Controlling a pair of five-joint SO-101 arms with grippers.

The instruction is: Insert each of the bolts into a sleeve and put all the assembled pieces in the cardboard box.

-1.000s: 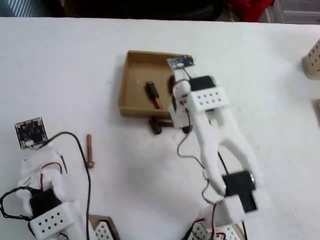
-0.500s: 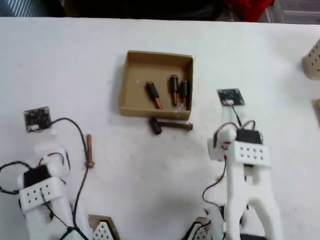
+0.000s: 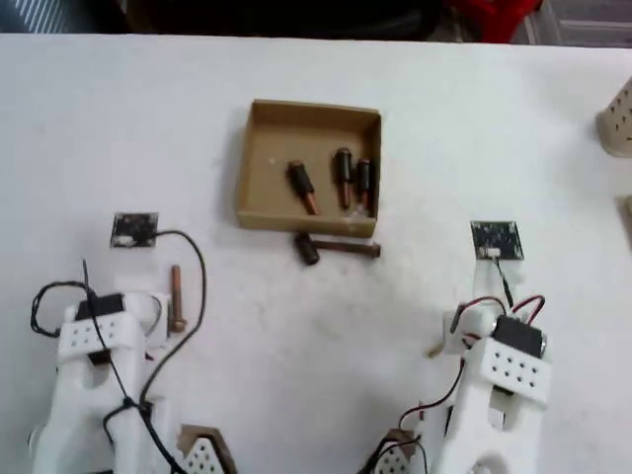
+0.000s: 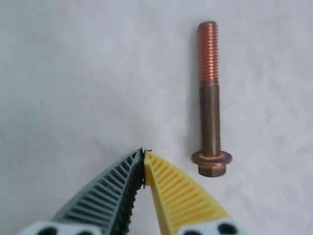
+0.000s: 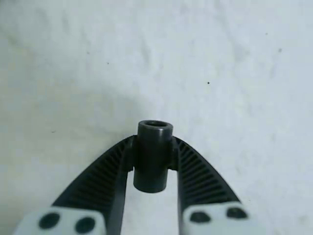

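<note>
Right end effector [image 5: 153, 147] clamped on black sleeve [image 5: 153, 159]; round body may twist under insertion push. Left end effector [image 4: 143, 154] tips together, just beside copper bolt [image 4: 210, 98] on surface; closing in unopened would roll bolt. One unjoined sleeve and bolt outside cardboard box [image 3: 259, 148], easily missed.

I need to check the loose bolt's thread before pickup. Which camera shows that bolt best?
The left wrist view: the bolt lies in full, thread to flanged head, beside the shut left gripper. The high view gives it small and without detail. The right wrist view faces a sleeve instead.
</note>
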